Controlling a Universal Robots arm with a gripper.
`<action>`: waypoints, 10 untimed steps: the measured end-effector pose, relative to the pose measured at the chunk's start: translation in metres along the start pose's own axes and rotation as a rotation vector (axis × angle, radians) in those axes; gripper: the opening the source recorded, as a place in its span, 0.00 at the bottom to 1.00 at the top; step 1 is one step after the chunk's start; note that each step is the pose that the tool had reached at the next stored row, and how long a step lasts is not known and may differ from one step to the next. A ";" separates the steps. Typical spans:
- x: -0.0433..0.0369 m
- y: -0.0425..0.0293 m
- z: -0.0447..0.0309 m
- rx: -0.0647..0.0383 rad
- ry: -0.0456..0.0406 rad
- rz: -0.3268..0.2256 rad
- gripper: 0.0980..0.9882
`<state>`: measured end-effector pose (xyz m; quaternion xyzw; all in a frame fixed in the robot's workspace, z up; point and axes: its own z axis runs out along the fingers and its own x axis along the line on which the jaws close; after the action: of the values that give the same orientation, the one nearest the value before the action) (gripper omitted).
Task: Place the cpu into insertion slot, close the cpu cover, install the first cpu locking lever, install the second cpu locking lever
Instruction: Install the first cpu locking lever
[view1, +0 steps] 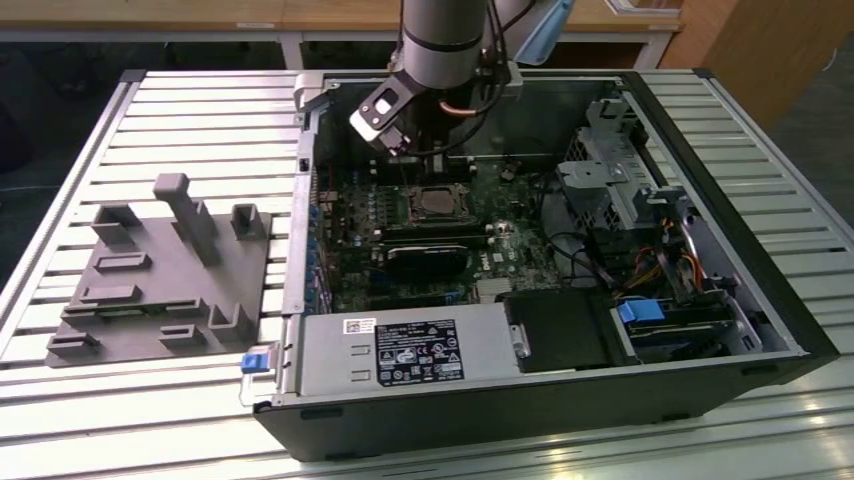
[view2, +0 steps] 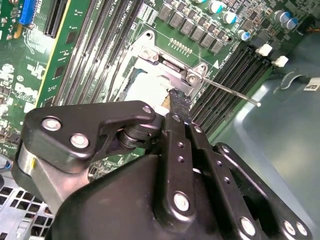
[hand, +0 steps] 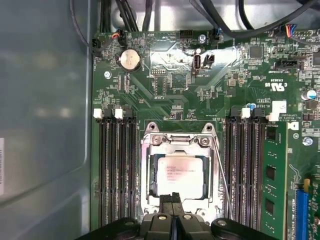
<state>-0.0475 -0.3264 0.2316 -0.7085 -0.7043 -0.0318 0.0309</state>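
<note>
Shows, in the exterior view, an open case lying on a slatted table, with the arm reaching down into it and the gripper low over the motherboard, just above the socket. Places a grey fixture on the table at the exterior view's left, beside the case but apart from it. Finds the cpu in the first wrist view seated flat in the socket, its silvery top showing through the window of the cover, itself lying down over the socket. Puts the gripper at 1 edge of the cover, its 2 fingers pressed together with only a thin seam between them, gripping nothing. Repeats this in the second wrist view: closed black tip touching the metal at the socket's edge, nothing clamped. Shows 1 lever there as a thin rod sticking out from a socket corner over the memory slots, clear of the gripper; traces the same rod in the first wrist view alongside the cover, between socket and slots.
</note>
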 end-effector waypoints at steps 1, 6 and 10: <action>0.0001 0.0000 -0.0014 -0.001 -0.0001 0.000 0.01; 0.0027 0.0000 -0.0300 -0.015 0.0000 -0.001 0.01; 0.0029 0.0000 -0.0325 -0.015 0.0000 -0.001 0.01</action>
<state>-0.0475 -0.3264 0.2643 -0.7082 -0.7045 -0.0370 0.0257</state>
